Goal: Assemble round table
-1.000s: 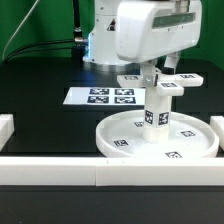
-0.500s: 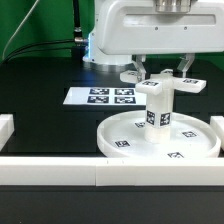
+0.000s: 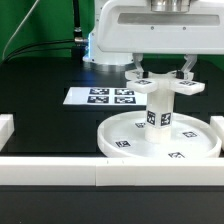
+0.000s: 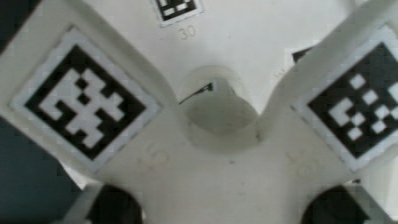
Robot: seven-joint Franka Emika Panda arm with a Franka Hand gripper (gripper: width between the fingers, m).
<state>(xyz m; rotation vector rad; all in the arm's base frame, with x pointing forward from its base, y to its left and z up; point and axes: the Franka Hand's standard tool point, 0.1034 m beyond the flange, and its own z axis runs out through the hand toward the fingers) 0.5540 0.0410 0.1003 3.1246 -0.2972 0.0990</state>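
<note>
The large rimmed round disc [image 3: 120,143] lies flat on the black table at the exterior view's right. The short thick leg [image 3: 158,110] stands upright at its centre. The cross-shaped base [image 3: 160,85] sits level on top of the leg. My gripper [image 3: 161,70] comes straight down over it, one finger on each side, shut on the cross-shaped base. In the wrist view the cross-shaped base [image 4: 214,150] fills the picture, with its tags and the open notch between two arms. The dark fingertips [image 4: 111,205] press against its sides, around my gripper [image 4: 222,205].
The marker board [image 3: 102,97] lies on the table behind and to the exterior view's left of the disc. A long white border bar [image 3: 50,170] runs along the front edge, and a shorter one [image 3: 5,128] stands at the left. The arm's base [image 3: 95,45] stands at the back.
My gripper has turned about its vertical axis with the cross-shaped base in it, so the base's arms have swung round on top of the leg. The disc and leg have stayed in place.
</note>
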